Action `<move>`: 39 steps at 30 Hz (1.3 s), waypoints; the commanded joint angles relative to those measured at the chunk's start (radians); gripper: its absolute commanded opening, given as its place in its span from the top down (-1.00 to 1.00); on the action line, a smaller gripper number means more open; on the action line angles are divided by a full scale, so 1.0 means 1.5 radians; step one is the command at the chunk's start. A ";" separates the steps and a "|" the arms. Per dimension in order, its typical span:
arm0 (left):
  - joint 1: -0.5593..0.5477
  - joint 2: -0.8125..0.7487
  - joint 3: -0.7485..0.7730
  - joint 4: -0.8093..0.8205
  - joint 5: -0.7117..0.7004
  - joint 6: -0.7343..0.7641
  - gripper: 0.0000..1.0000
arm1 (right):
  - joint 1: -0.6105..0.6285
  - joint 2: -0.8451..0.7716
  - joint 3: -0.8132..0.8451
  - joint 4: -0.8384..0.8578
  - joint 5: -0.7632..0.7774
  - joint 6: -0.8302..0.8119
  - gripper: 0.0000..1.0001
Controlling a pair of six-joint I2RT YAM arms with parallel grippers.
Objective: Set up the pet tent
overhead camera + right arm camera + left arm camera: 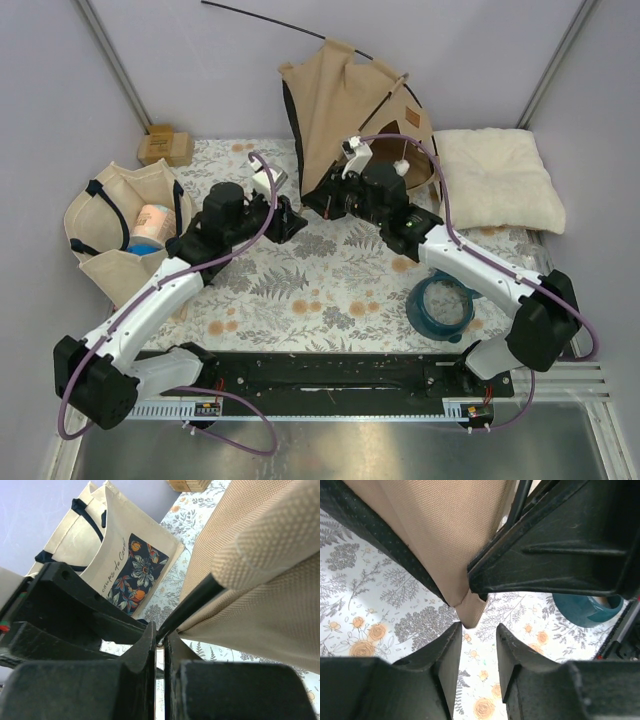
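Right wrist view: a pole of the tent is pinched by the right gripper. The left gripper is spread beside a tent corner, at the table's back. That corner should be held firmly.

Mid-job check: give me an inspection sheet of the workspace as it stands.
Surface: floral tablecloth, lying flat.
Job's things: pet tent at the back, standing but slumped.
Clutter: tote bag left, cream pillow right, teal bowl near the right arm, cardboard box back-left.
Grippers: left gripper open, tent corner just beyond its tips; right gripper shut on a tent pole.
Cables: purple cables along both arms, one passing beside the tent.
Surroundings: grey walls, metal frame posts.
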State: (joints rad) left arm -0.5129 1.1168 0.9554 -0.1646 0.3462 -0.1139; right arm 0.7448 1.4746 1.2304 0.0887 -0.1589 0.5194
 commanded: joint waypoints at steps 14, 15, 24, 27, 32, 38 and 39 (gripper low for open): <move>0.081 -0.105 0.027 0.042 -0.080 -0.048 -0.38 | 0.032 -0.021 -0.046 -0.016 0.039 -0.112 0.07; 0.081 -0.100 0.023 0.054 -0.082 -0.060 -0.40 | 0.032 -0.035 -0.054 -0.018 0.047 -0.108 -0.09; 0.081 -0.060 0.001 0.138 -0.041 -0.108 -0.58 | 0.031 -0.134 -0.074 -0.132 0.103 -0.095 -0.54; 0.080 -0.043 -0.003 0.157 -0.009 -0.120 -0.58 | 0.032 -0.187 -0.083 -0.170 0.162 -0.100 -0.56; 0.080 -0.004 -0.008 0.163 -0.012 -0.125 -0.58 | 0.013 -0.233 -0.051 -0.240 0.256 -0.126 -0.54; 0.080 0.063 0.038 0.131 -0.093 -0.102 -0.50 | -0.022 -0.246 -0.028 -0.267 0.288 -0.157 -0.53; 0.080 0.076 0.052 0.118 -0.106 -0.092 -0.45 | -0.025 -0.248 -0.028 -0.266 0.289 -0.160 -0.53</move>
State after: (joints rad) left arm -0.3943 1.1755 0.9573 0.0151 0.2771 -0.2836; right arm 0.7357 1.1282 1.1488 -0.2783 0.2020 0.3279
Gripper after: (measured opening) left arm 0.754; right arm 0.765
